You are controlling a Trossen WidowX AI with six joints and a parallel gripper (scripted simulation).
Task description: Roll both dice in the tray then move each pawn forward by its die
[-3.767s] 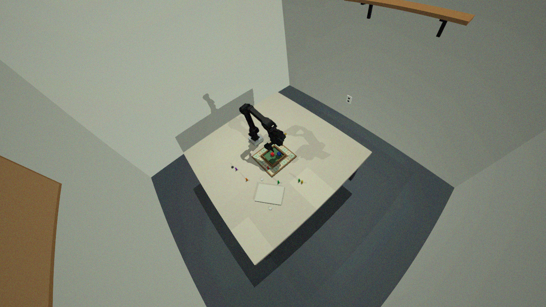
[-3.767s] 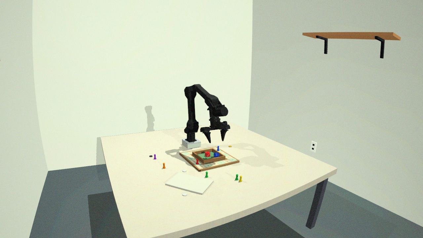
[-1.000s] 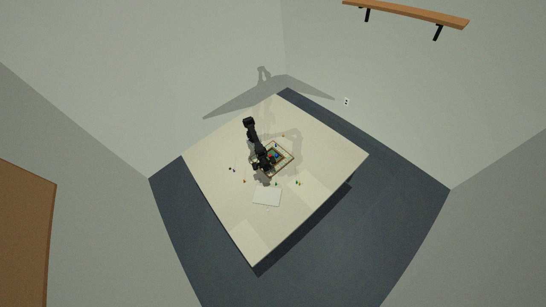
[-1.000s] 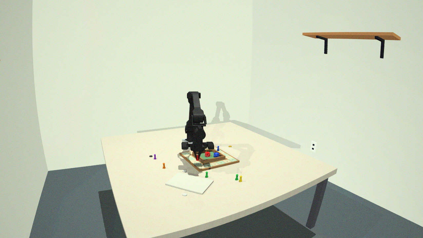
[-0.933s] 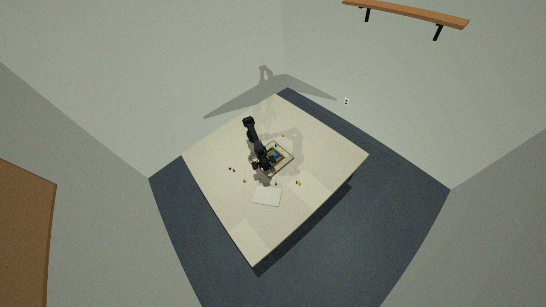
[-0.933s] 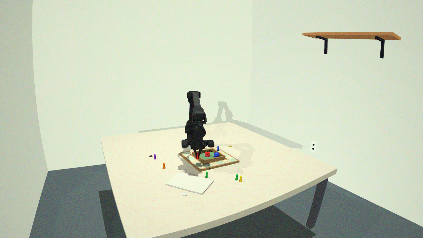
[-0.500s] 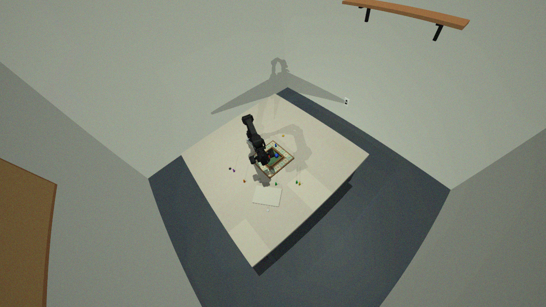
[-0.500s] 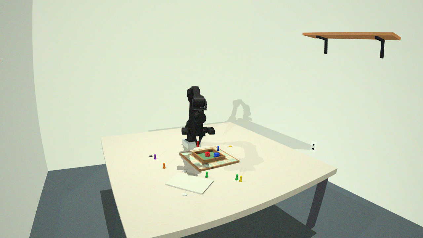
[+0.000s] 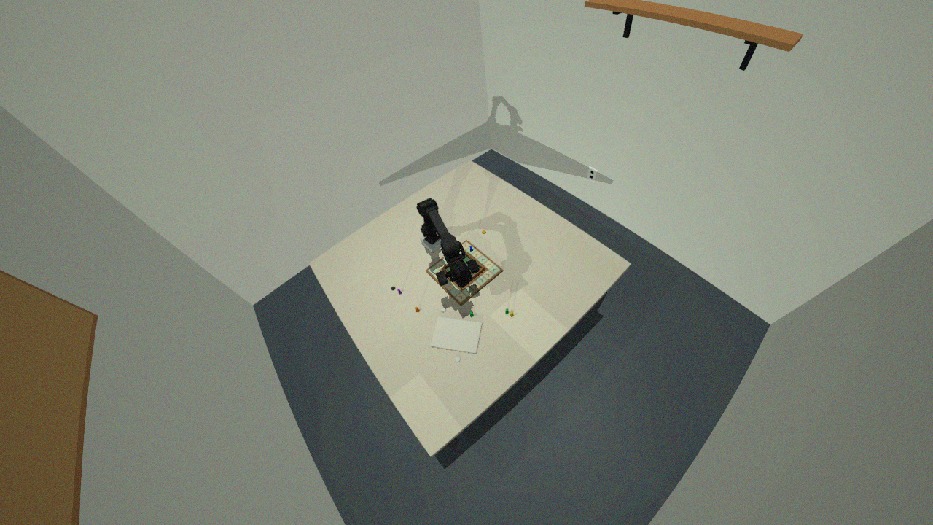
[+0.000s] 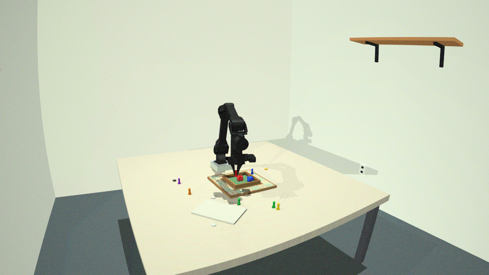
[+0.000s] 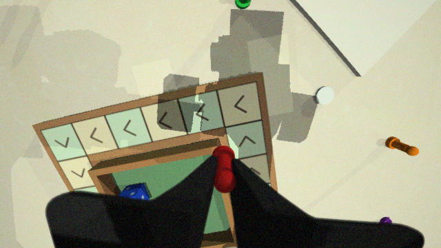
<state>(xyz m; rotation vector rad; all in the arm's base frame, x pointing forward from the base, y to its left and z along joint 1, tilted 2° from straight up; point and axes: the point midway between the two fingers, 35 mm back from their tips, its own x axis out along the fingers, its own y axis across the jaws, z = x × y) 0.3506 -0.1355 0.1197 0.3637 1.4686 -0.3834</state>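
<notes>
Wrist view shows my tool (image 11: 224, 169) clamped nearly closed on the red pawn (image 11: 224, 169), held above the board's (image 11: 138, 125) corner near the tray's (image 11: 155, 153) wooden rim. I see the blue die (image 11: 135, 192) in the tray at about 8 o'clock from the pawn. On the table (image 11: 344, 155), an orange pawn (image 11: 401, 146) lies at 3 o'clock.

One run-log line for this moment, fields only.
claw: shut on red pawn | pawn: lifted above board | red die, blue die: in tray | blue pawn: on board
</notes>
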